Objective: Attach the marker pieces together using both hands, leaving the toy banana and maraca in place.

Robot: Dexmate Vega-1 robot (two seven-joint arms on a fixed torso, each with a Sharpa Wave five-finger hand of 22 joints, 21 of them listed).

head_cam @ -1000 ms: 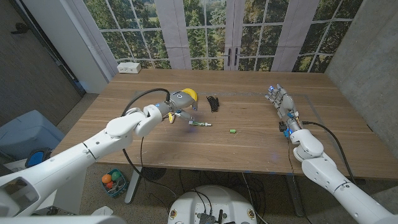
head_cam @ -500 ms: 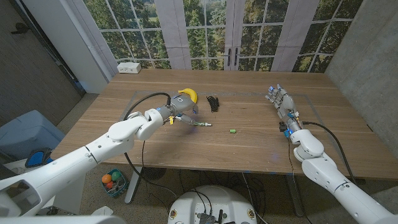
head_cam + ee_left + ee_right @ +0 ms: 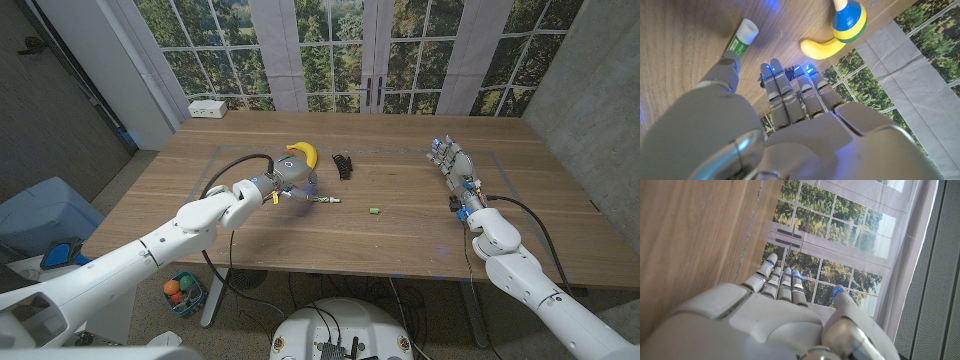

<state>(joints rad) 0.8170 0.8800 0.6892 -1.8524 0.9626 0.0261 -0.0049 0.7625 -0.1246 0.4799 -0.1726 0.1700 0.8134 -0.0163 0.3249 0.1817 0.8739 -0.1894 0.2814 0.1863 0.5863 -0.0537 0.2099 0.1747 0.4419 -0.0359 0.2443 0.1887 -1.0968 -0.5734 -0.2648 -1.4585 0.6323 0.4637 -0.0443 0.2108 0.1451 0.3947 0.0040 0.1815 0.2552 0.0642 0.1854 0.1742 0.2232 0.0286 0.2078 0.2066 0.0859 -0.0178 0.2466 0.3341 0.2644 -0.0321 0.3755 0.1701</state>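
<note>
1. Left hand (image 3: pixel 291 180) has advanced over the worktop (image 3: pixel 400 240) toward the marker body (image 3: pixel 323 202) — fingers apart, holding nothing; right hand (image 3: pixel 449 163) unchanged, fingers straight, empty.
2. Maraca (image 3: pixel 849 21) hidden behind the left hand in the head view.
3. One marker body, one cap (image 3: pixel 374 210) lying apart, one banana (image 3: pixel 304 152).

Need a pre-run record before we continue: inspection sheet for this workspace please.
Surface: wooden table, faint taped rectangle outline.
Job's things: marker body lying by the left hand; small green cap lying apart from it.
Clutter: toy banana and maraca beside it; black object, type unclear.
Hands: left hand over the marker body, fingers extended, holding nothing; right hand at the table's right side, fingers straight, holding nothing.
Cables: black cable looping at the left forearm.
Surroundings: windows, white box on far corner.
</note>
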